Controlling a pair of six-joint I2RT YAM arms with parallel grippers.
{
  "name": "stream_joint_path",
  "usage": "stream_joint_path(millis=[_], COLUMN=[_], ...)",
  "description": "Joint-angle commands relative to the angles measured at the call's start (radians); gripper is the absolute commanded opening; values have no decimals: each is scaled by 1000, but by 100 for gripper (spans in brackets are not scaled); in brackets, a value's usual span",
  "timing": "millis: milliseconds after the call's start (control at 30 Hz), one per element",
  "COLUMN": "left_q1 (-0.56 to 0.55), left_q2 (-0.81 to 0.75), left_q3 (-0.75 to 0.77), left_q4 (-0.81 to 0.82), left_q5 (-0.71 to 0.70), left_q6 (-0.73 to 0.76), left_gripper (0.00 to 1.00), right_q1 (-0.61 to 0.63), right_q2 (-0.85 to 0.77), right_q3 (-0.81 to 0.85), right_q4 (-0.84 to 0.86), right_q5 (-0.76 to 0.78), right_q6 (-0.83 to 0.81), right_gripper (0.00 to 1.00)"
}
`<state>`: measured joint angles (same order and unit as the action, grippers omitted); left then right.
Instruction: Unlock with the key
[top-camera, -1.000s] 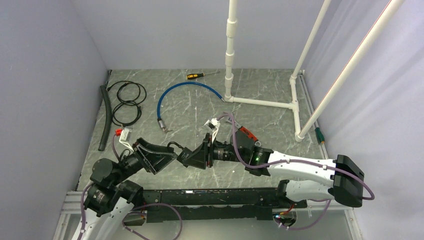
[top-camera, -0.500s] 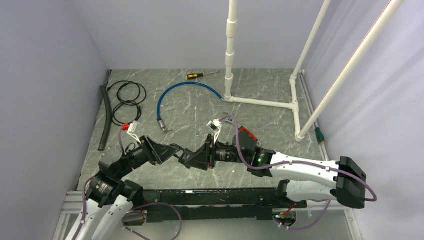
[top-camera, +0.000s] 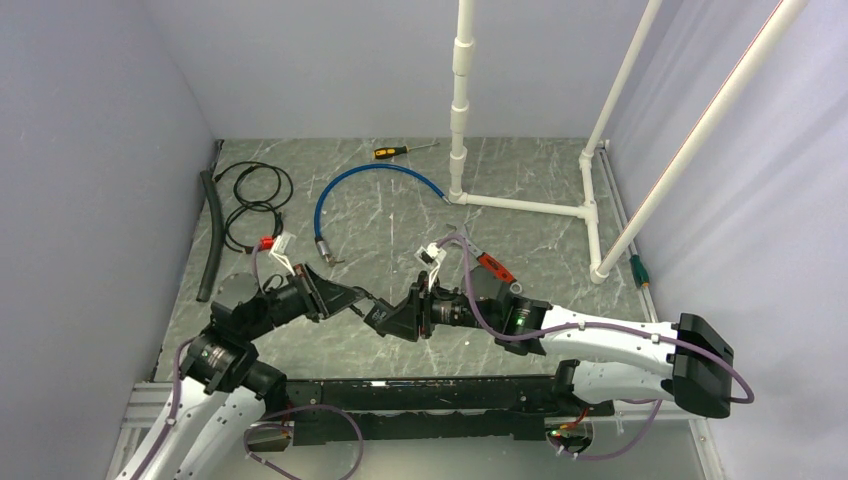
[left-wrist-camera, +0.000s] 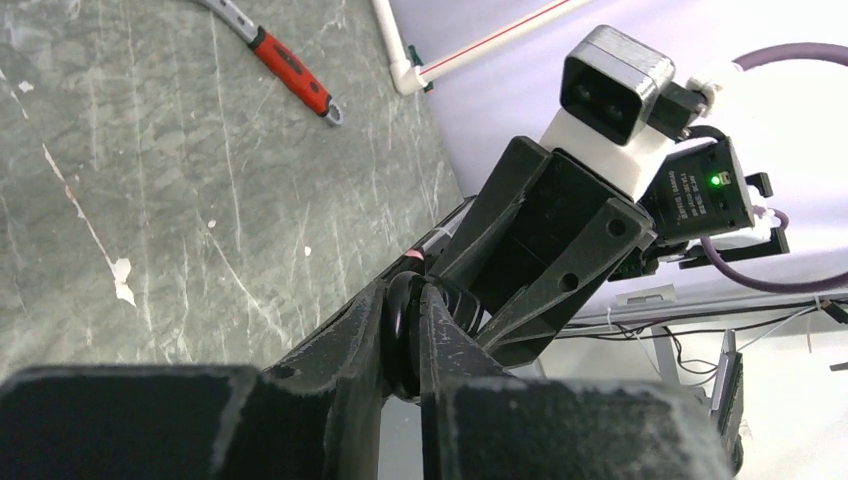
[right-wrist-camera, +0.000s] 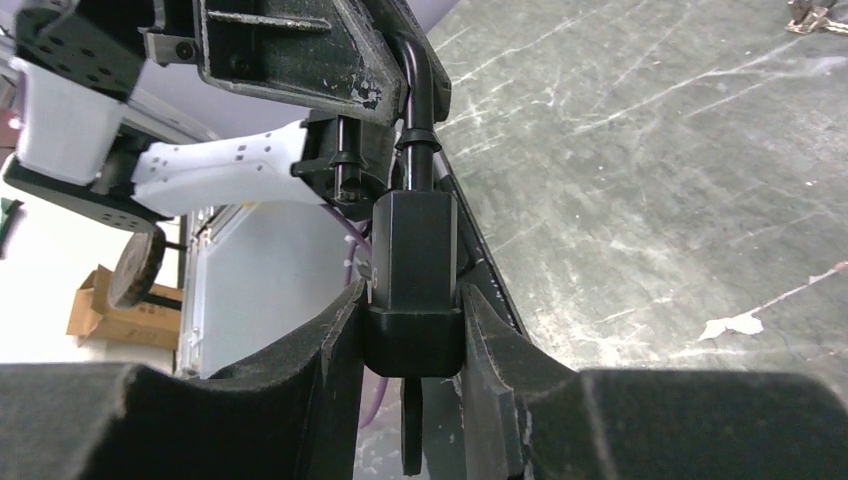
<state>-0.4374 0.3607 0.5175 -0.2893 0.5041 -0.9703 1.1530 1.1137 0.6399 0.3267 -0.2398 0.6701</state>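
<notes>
Right gripper (right-wrist-camera: 412, 300): clamped on the black block-shaped padlock (right-wrist-camera: 412, 240), mid-table.
Left gripper (left-wrist-camera: 403, 320): pinched on the black curved bar (right-wrist-camera: 417, 100) at the padlock's top.
Axis: the padlock's length points straight at the left gripper.
Key: not clearly visible.

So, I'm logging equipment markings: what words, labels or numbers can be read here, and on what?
Nothing can be read in any view.
White print on the small black camera box with a green light, left wrist view: too small and blurred to read.
</notes>
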Motion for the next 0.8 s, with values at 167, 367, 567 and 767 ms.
stream_joint_path(millis=[167,367,567,767], left_q1=[5,5,5,5], left_q2=[158,214,271,333], left_q3=[96,112,98,20], left_q4=[-187,-242,-248,-186], left_q5=[-102,-118,-107,-93], left_q6=[33,13,-45,-79], left_gripper=[3,4,0,4], right_q1=[45,89,116,163], right_q2=[-61,-57,-7,110], right_q3=[80,132,139,123], right_q4=[-18,-200,-266,-221], right_q5=[85,305,484,608], right_q6=[-112,-217,-304,-381], right_gripper=[0,0,0,0])
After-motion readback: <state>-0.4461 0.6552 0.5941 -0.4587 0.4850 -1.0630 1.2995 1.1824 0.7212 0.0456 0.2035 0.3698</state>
